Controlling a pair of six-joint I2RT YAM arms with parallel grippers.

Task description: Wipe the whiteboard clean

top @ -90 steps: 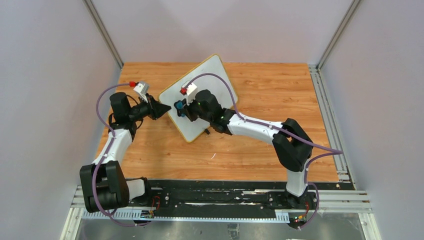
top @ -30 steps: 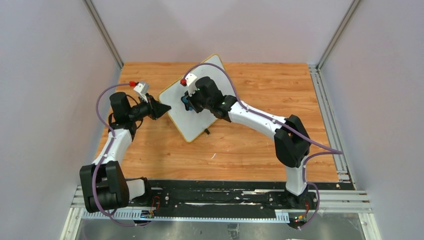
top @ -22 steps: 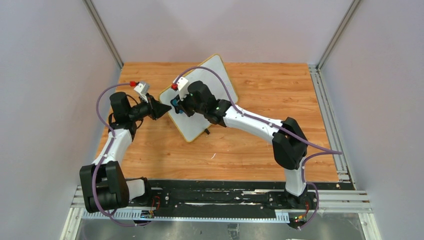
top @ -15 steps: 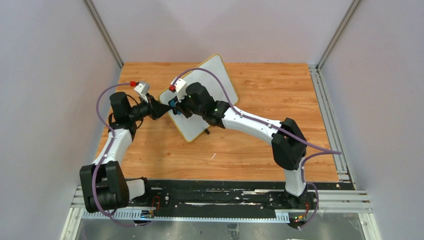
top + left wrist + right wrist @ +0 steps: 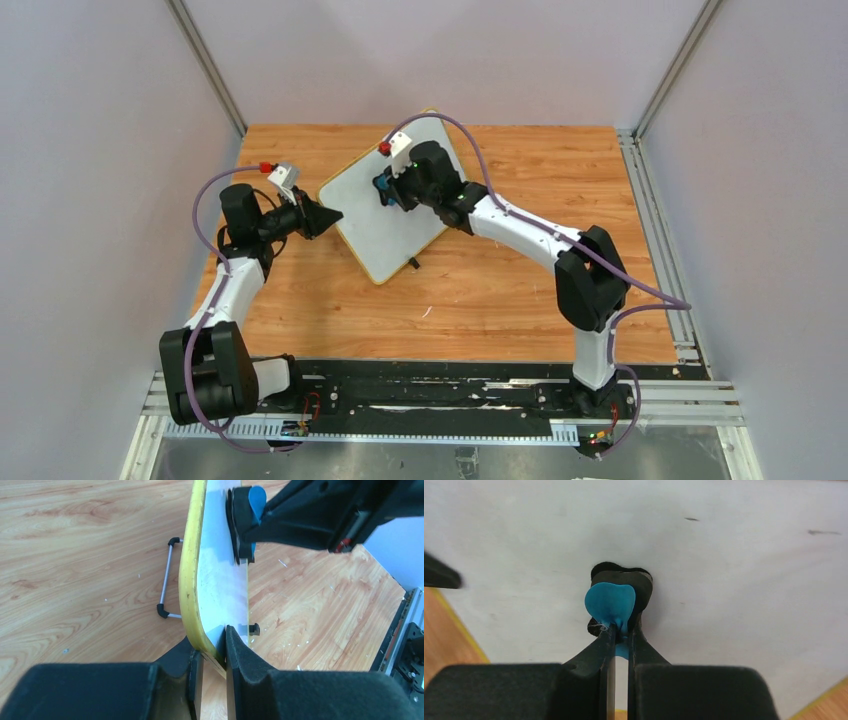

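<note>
The whiteboard (image 5: 395, 215) stands tilted on the far left-of-middle part of the desk (image 5: 520, 290), turned at an angle, with a thin wire leg (image 5: 167, 577) propping it from behind. The left claw (image 5: 212, 652) is closed tight on the board's yellow rim at its left edge, one pad on the face and one on the back. The right claw (image 5: 620, 630) is pinched shut on the blue eraser (image 5: 610, 602), whose black felt is pressed against the middle of the board's face.

To wipe well, I judge the felt should stay flat on the face with even pressure, in overlapping passes out to the rim. The left claw should brace against every push. Too much force could slide the rim out of the pinch or fold the wire leg.

The face is smooth, slick and white with rounded corners. I see no writing on it, only a few faint dark specks in the right wrist view. The eraser's handle is a rounded tab of blue plastic. The claw pads look soft, matte and black. The desk has a wood-grain finish.
</note>
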